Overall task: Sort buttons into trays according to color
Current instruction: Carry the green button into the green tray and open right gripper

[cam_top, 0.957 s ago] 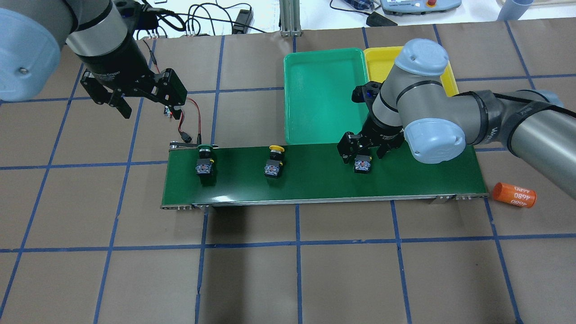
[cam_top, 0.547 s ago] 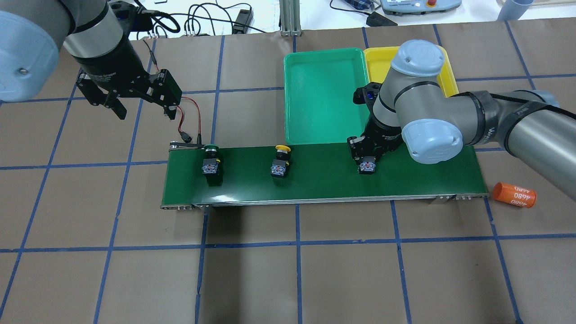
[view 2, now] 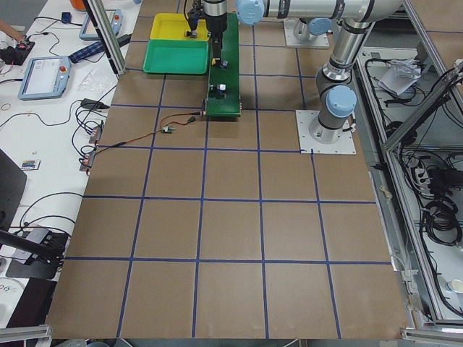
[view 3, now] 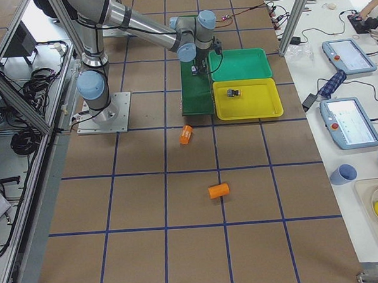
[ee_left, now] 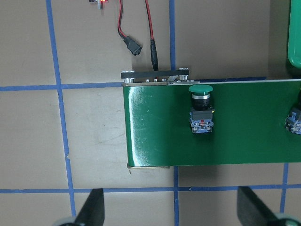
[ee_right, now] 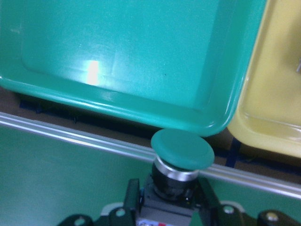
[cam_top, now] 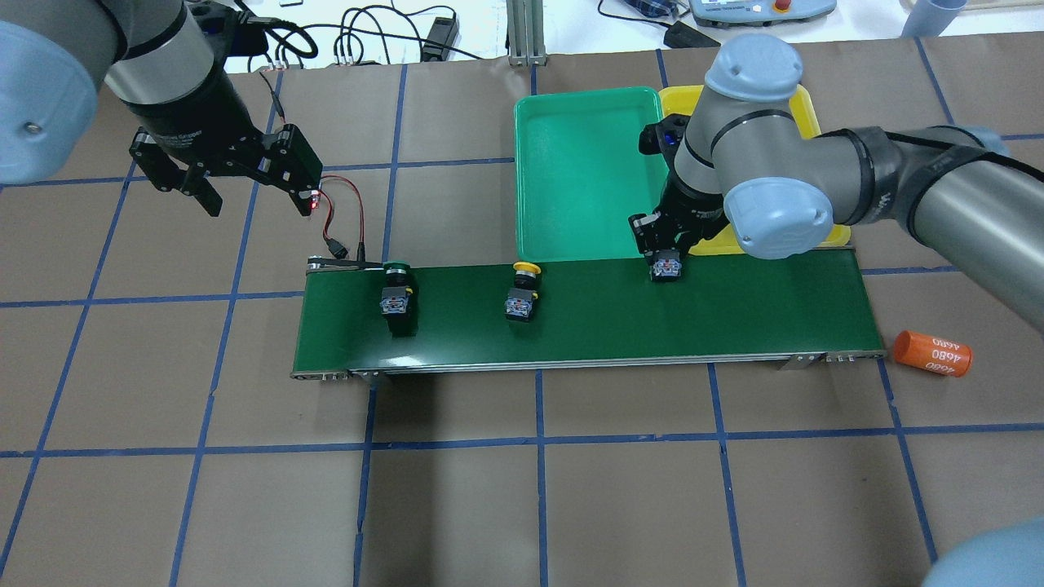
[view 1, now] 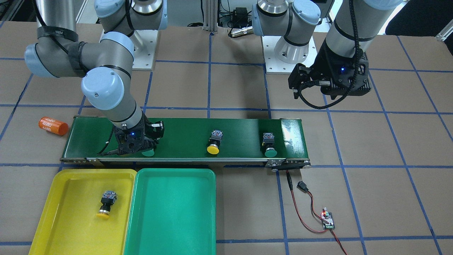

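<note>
Where the brown paper-covered table (cam_top: pixel 522 505) is crossed by a grid of blue tape lines, a long dark-green conveyor belt (cam_top: pixel 734 318) runs left to right across its middle. Just past the belt's far edge, on the right, two shallow plastic trays with rounded corners lie side by side and touching: a teal-green tray (cam_top: pixel 579 171) on the left and a yellow tray (view 1: pixel 70 219) on the right.

The left gripper (cam_top: pixel 257 196) hangs above the table beyond the belt's far left corner, with its jaws spread wide and nothing between them. The right gripper (cam_top: pixel 665 244) is at the belt's far edge, its jaws closed narrow on the black body of a green-capped push-button (ee_right: pixel 182 149). That button's round mushroom cap sits over the belt's metal rail and points at the near right corner of the teal-green tray. Whether the button touches the belt cannot be told.

An orange cylinder with white numbers (cam_top: pixel 932 352) lies on the table just off the belt's near right corner.

Each button has a black body, a grey-blue terminal end and a silver ring under its cap. A second green-capped button (ee_left: pixel 201 108) lies on the belt near its left end, cap toward the far edge. A yellow-capped button (cam_top: pixel 522 293) lies mid-belt, facing the same way. Another yellow-capped button (view 1: pixel 106 203) lies inside the yellow tray.
</note>
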{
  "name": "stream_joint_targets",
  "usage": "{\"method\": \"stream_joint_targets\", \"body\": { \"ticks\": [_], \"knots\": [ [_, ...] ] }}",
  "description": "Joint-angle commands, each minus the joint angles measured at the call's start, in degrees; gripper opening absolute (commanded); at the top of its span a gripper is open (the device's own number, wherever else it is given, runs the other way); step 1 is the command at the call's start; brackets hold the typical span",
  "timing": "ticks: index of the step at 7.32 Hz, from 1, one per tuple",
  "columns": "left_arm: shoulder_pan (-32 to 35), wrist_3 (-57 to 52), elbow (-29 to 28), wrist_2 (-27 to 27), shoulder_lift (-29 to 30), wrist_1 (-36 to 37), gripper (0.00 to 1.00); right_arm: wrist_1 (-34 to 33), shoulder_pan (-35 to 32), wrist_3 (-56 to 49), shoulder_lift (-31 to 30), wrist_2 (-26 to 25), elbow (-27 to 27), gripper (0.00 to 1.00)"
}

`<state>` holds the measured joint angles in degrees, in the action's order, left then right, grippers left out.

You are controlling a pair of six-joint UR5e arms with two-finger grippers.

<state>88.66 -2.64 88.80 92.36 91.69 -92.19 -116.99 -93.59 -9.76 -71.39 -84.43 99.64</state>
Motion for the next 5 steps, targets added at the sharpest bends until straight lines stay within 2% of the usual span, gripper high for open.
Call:
{"method": "stream_joint_targets", "body": {
  "ticks": [1,2,3,4,5],
  "knots": [
    [0.29,0.00,-0.21,-0.07,0.50,0.08,1.00,5.18,-0.37,-0.17,5.35,0.22,-11.27,0.24],
    [0.29,0.00,-0.12,0.01,0.07,-0.01,1.00,5.63,-0.45,-0.17,7.73,0.75,-15.58,0.25],
    [0.29,0.00,-0.12,-0.07,0.33,0.08,1.00,5.46,-0.45,-0.69,9.06,0.93,-17.27,0.31],
    [0.29,0.00,-0.12,-0.42,0.59,0.08,1.00,4.93,-0.45,-2.79,9.95,1.28,-17.29,0.61],
    [0.29,0.00,-0.12,-0.77,0.24,0.25,1.00,4.84,-0.45,-3.07,10.22,1.20,-17.03,1.00]
  ]
}}
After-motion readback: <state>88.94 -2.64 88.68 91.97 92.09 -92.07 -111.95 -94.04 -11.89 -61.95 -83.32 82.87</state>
